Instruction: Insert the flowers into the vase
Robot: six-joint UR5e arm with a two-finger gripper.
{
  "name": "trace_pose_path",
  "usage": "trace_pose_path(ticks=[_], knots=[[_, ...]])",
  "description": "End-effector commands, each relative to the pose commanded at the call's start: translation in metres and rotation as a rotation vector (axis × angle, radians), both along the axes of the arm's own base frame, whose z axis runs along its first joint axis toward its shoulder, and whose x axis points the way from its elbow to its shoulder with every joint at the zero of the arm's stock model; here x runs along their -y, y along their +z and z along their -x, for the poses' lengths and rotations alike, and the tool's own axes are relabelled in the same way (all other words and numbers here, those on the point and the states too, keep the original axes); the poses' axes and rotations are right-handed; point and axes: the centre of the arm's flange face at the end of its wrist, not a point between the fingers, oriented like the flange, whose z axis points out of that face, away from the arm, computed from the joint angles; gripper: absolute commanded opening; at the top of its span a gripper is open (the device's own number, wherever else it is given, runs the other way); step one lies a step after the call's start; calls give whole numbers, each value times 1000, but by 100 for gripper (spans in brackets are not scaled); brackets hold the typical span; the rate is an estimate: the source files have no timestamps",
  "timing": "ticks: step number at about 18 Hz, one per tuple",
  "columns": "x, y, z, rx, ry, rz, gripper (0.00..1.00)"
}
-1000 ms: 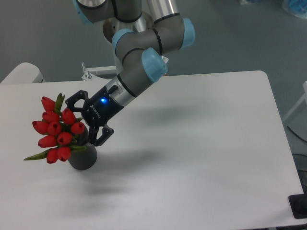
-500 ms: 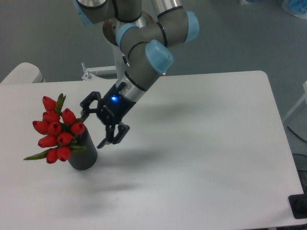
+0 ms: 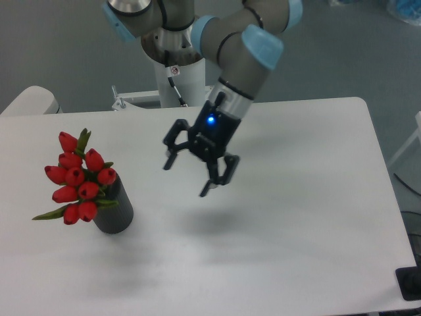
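The flowers (image 3: 77, 180), a tight bunch of red tulip buds with green leaves, stand in the vase (image 3: 114, 210), a dark grey cylinder at the left of the white table. The bunch leans left over the vase's mouth and hides most of the rim. My gripper (image 3: 187, 178) hangs open above the table's middle, well to the right of the vase. Nothing is between its black fingers (image 3: 214, 182), and a blue light glows on the wrist.
The white table (image 3: 296, 217) has a rounded edge at the right and front. The arm's base column (image 3: 177, 72) rises behind the table's far edge. A dark object (image 3: 409, 284) sits at the lower right corner.
My gripper has drawn away from the flowers and vase, moving right and upward to the table's middle, open throughout. The flowers and vase have stayed in place.
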Motion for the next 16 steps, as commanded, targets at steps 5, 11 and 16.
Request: trace_pose_path(ticks=[5,11,16], knots=[[21,45,33,-114,82,18,100],[37,65,48,-227,110,118,100],[65,68,72,-329,-11,300,100]])
